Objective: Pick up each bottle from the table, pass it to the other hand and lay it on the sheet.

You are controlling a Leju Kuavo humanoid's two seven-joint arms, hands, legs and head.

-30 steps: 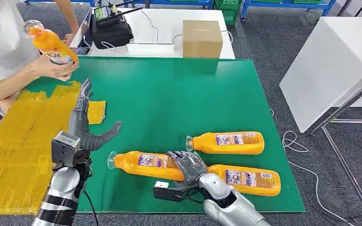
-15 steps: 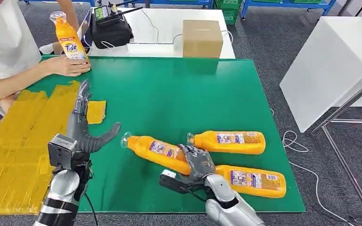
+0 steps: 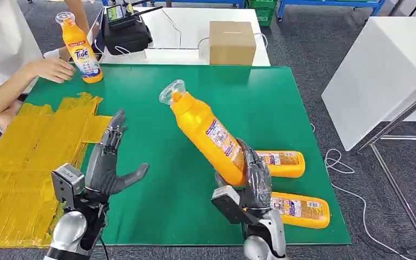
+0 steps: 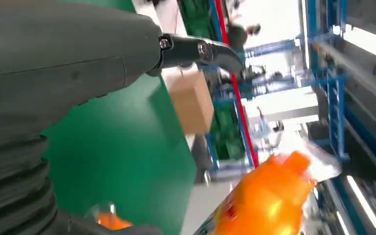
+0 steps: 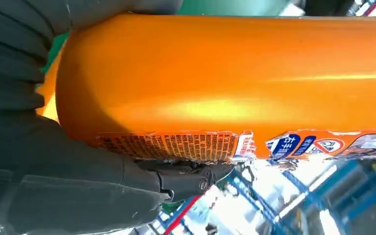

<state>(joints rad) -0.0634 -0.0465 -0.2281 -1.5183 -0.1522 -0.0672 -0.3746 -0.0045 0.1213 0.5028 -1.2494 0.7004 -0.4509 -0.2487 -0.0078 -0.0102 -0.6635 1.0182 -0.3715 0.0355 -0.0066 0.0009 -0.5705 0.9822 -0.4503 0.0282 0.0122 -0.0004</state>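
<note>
Green tabletop [image 3: 195, 108] in a workshop: handover about to start.
The right hand [image 3: 254, 181] grips the lifted orange plastic bottle [image 3: 208, 135]; keep it tilted toward nine o'clock so the spread, empty left hand [image 3: 108, 165] can wrap its body.

"Tide" reads on the upright bottle [image 3: 79, 47] by the person's hand [image 3: 54, 69]

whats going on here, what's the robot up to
The robot's right hand grips an orange plastic bottle, lifted off the green table and tilted, cap up and leaning left. Its left hand waits open beside the yellow sheet. Two more orange bottles lie on the table. At the far corner a person's hand is beside an upright bottle.
</note>
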